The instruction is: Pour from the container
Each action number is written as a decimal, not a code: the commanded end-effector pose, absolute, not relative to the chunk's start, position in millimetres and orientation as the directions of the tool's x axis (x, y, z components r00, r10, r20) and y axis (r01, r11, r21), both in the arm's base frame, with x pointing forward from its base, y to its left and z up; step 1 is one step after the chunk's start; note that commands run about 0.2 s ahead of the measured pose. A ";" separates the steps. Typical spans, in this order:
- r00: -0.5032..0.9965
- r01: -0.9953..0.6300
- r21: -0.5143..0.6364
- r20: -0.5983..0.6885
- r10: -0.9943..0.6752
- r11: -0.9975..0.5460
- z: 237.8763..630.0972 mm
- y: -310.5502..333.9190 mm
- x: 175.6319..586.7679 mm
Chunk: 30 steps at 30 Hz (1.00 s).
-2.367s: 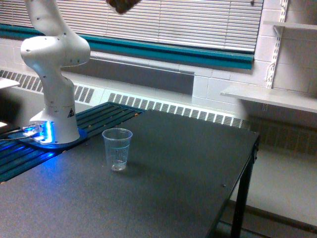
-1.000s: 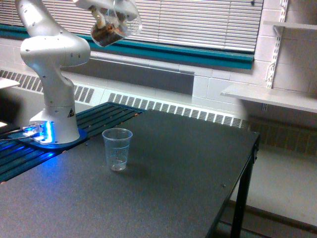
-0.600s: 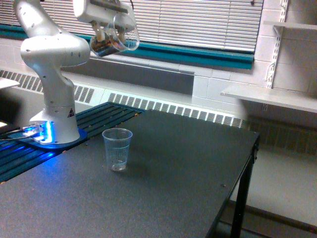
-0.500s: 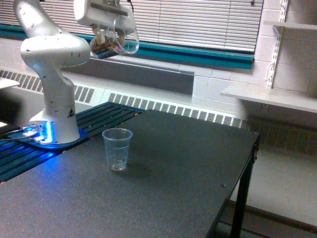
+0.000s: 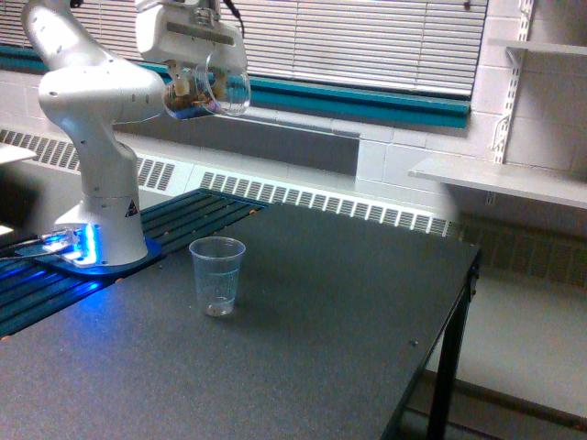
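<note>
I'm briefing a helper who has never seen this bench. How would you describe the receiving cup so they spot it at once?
Start at the white robot arm's base, lit blue, at the exterior view's left of the dark table. Just to the base's right, the clear plastic cup stands upright on the tabletop. Unlike the rounded container with brown bits, held high in the gripper, it is tapered, looks empty, and stands alone.

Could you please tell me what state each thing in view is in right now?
container: held in the air, tipped sideways, brown bits inside, well above the table.
gripper: shut on the container.
plastic cup: upright on the table, appears empty, nothing touching it.
window blinds: lowered.
robot base: blue light glowing.
</note>
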State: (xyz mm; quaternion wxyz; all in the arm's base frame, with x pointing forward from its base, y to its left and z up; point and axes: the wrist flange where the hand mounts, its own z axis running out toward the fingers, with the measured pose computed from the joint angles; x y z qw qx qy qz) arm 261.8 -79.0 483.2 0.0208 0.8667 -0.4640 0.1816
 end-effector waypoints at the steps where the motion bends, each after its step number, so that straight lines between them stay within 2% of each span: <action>1: 0.489 -0.827 -0.132 0.312 -0.815 -0.547 475.0 -70.9 253.7; 30: 0.524 -0.833 -0.074 0.210 -0.826 -0.548 434.5 -65.9 238.8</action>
